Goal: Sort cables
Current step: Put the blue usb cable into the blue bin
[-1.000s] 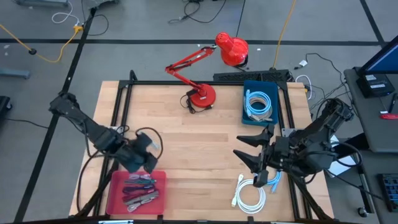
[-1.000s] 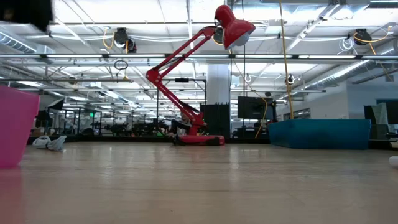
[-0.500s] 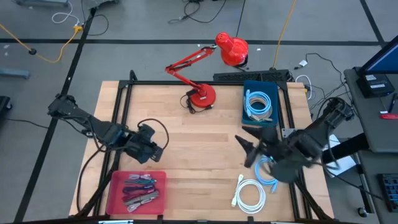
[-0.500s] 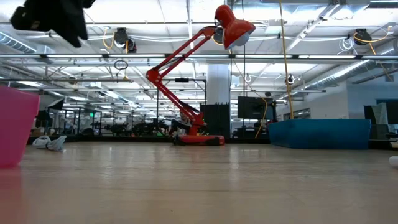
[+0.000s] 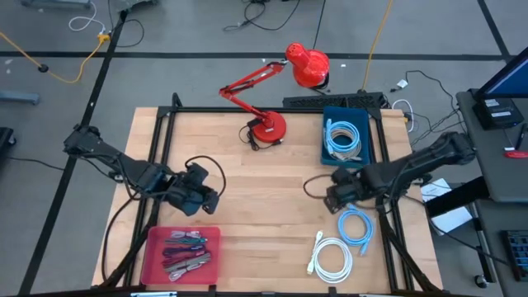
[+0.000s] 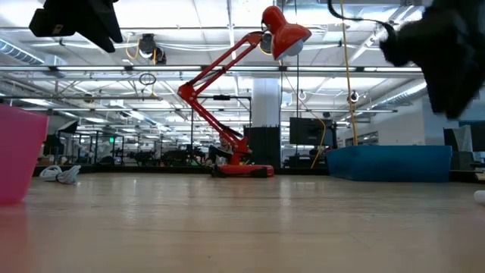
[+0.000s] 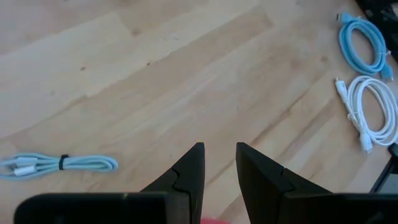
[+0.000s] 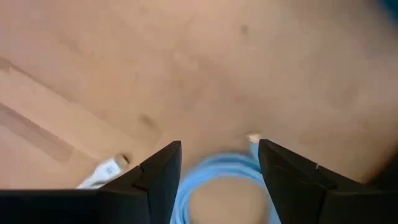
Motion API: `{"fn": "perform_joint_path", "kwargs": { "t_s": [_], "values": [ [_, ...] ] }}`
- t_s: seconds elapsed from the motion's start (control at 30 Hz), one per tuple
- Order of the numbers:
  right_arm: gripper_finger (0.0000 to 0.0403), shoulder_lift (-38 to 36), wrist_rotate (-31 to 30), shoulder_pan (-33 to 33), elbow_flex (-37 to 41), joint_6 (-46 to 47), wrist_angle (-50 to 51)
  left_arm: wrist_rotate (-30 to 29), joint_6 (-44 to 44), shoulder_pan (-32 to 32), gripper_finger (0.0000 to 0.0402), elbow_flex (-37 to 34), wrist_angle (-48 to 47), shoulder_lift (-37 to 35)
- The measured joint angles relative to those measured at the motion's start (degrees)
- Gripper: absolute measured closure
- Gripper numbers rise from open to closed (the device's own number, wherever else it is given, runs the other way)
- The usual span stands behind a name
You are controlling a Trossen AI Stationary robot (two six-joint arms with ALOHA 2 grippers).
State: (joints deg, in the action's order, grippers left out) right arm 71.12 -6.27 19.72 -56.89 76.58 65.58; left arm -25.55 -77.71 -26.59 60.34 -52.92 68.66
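the right gripper (image 8: 217, 180) hovers open and empty above the light-blue cable (image 5: 356, 226), which lies on the tabletop (image 5: 264, 177) just beside the white cable (image 5: 332, 257). the left gripper (image 7: 217, 165), slightly open and empty, waits near the pink bin (image 5: 150, 266).

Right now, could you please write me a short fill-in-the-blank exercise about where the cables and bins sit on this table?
1. The coiled white cable lies on the bare table beside a coiled light-blue cable, near the ____ arm.
2. The short bundled cables sit in the ____ bin.
3. The blue bin holds coiled cables of a ____ colour.
4. The lamp on the table is ____.

Missing words: right; pink; light-blue; red
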Motion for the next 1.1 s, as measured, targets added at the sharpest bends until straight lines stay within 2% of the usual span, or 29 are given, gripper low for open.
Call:
{"fn": "perform_joint_path", "kwargs": {
  "t_s": [0.17, 0.27, 0.43, 0.6, 1.0, 1.1],
  "values": [
    [0.0197, 0.26, 6.55, 6.46, 11.24, 10.92, -9.99, -1.87, 0.02, -0.59, 0.0309, -0.18, 0.43, 0.02],
    [0.0197, 0.11, 7.92, 10.59, 15.53, 18.87, -17.19, -1.67, -0.20, -0.65, 0.0309, -1.00, 0.92, 0.06],
    [0.0197, 0.40, 5.98, 15.88, 16.99, 27.24, -25.01, -1.58, -0.25, -0.92, 0.0309, -1.78, 1.01, 0.04],
    [0.0197, 1.32, 2.89, 19.15, 17.09, 33.81, -26.64, -2.26, -0.14, -0.92, 0.0309, -1.86, 1.02, 0.04],
    [0.0198, 14.38, 0.79, 20.36, 16.82, 34.31, -31.38, -3.09, 3.74, -0.94, 0.0309, -1.86, 3.74, 0.04],
    [0.0211, 15.92, 2.13, 20.29, 16.78, 35.08, -30.53, -3.10, 3.86, -0.92, 0.0309, -1.86, 3.72, 0.04]
  ]
}}
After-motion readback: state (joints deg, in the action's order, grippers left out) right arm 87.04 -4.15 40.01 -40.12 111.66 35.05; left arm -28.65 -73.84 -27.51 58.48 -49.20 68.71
